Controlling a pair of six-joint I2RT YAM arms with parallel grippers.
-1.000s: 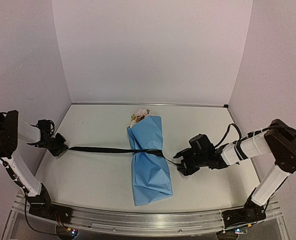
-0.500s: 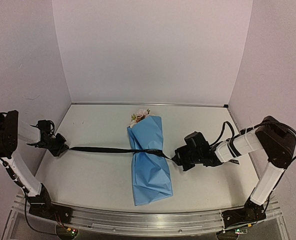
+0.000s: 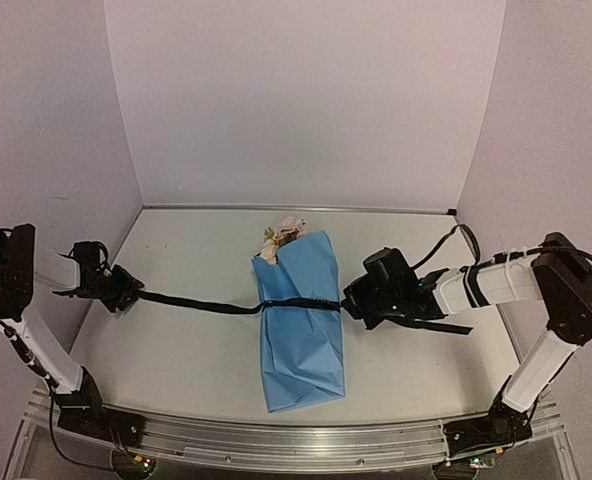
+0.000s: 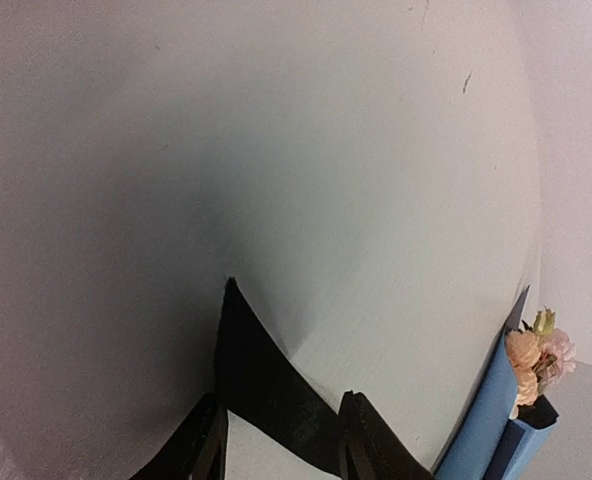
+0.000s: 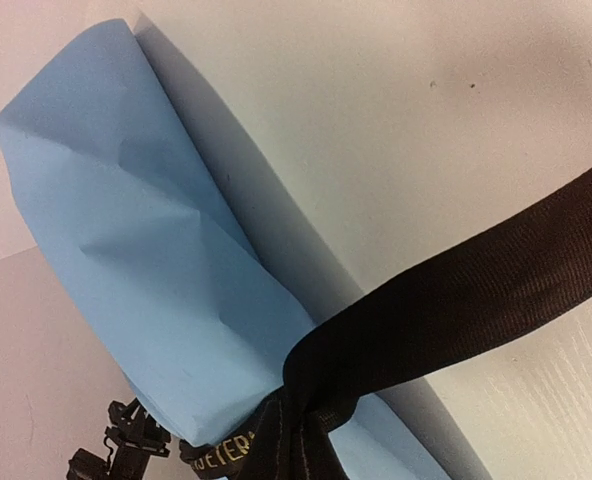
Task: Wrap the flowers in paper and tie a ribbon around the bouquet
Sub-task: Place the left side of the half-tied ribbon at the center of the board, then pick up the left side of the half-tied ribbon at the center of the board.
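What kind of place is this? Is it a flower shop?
Probably a robot lab booth, not a shop. Plain white walls box in a table, two robot arms stand on a metal rail, and there is just one bouquet.

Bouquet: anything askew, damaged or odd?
The bouquet lies slightly tilted, its blue paper pinched and creased under the ribbon band. Left of it the ribbon lies loose, not taut. Nothing spilled or torn.

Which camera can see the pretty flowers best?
The left wrist camera: the flowers show up pink and biggest, poking from the paper. The top camera shows them tiny; the right wrist camera shows only paper and ribbon.
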